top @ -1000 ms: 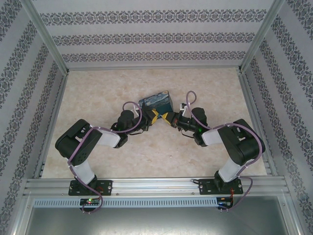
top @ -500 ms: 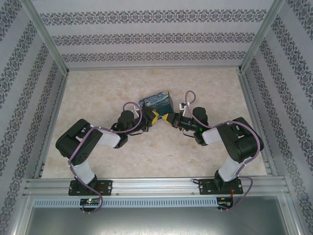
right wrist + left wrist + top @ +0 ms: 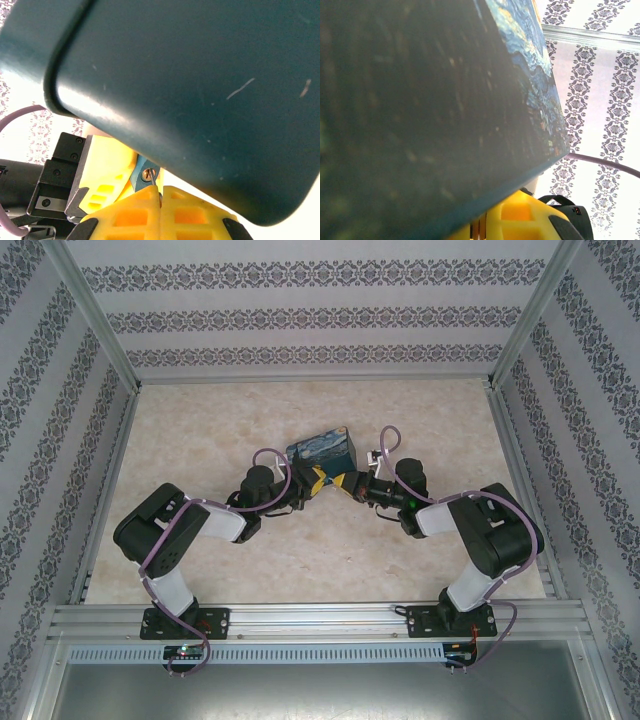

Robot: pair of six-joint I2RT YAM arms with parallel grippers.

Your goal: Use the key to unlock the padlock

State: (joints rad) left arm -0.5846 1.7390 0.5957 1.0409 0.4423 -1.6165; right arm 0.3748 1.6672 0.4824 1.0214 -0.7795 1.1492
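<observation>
— Well, what does the right pincer [image 3: 160,196] have?

— Its yellow fingers are pressed together on the key [image 3: 157,186]. Only a thin grey sliver pokes out of the seam between the tips. The free end sits at the keyhole of the padlock [image 3: 140,172]. How deep it has gone in, I cannot tell.

— And the padlock itself?

— It is a small teal body tucked just under the lower edge of the box [image 3: 200,90], in the narrow gap between the two pincers. The left pincer [image 3: 308,480] looks clamped on it from the far side, jaws nearly together.

— Which way do things point?

— The keyhole face looks toward the right pincer. The key's long axis runs along that pincer's fingers, and from above that line goes roughly left to right beside the box's near side. The shackle is hidden.

— What could go wrong?

— I'd worry about the turn. With so little metal gripped, the key may slip between the pads instead of rotating. If the axis is slightly off the keyhole, it could bind or bend. The padlock might also twist in the left hold, or a rolling wrist could nudge the box across the table [image 3: 300,550].
</observation>
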